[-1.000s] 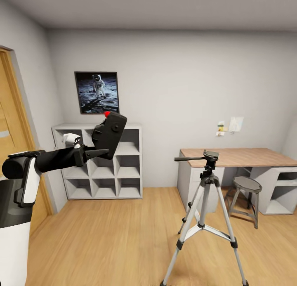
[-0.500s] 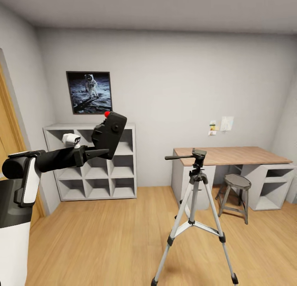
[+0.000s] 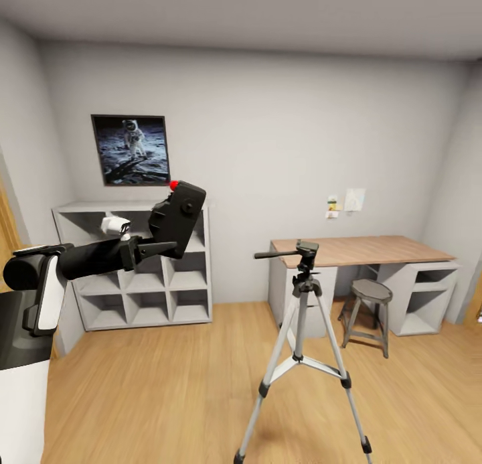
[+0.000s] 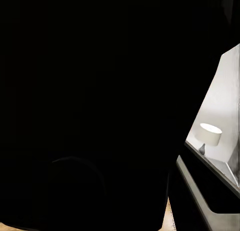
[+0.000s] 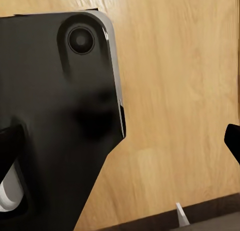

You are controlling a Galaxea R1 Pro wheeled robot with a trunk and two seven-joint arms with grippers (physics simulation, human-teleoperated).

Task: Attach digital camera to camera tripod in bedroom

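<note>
1. The left claw point(image 3: 155, 248) is raised in front of the robot at the left of the head view, closed on the digital camera point(image 3: 177, 219), which it holds tilted with the red button point(image 3: 173, 185) at its upper corner.
2. In the left wrist view a dark body fills nearly everything; a white lamp point(image 4: 210, 136) shows at one edge.
3. The camera tripod point(image 3: 301, 343) stands on the wood floor point(image 3: 167, 383) right of centre, legs spread, its black pan head point(image 3: 306, 251) bare, its handle point(image 3: 273, 254) pointing left, well apart from the camera.
4. Behind it a wood-topped surface point(image 3: 358, 248) stands at the wall with a round stool point(image 3: 368, 308) in front.
5. White cube shelves point(image 3: 144, 283) stand behind the left arm, under an astronaut picture point(image 3: 130, 149).
6. The right wrist view shows a black part over the floor; I cannot tell how the right claw stands.
</note>
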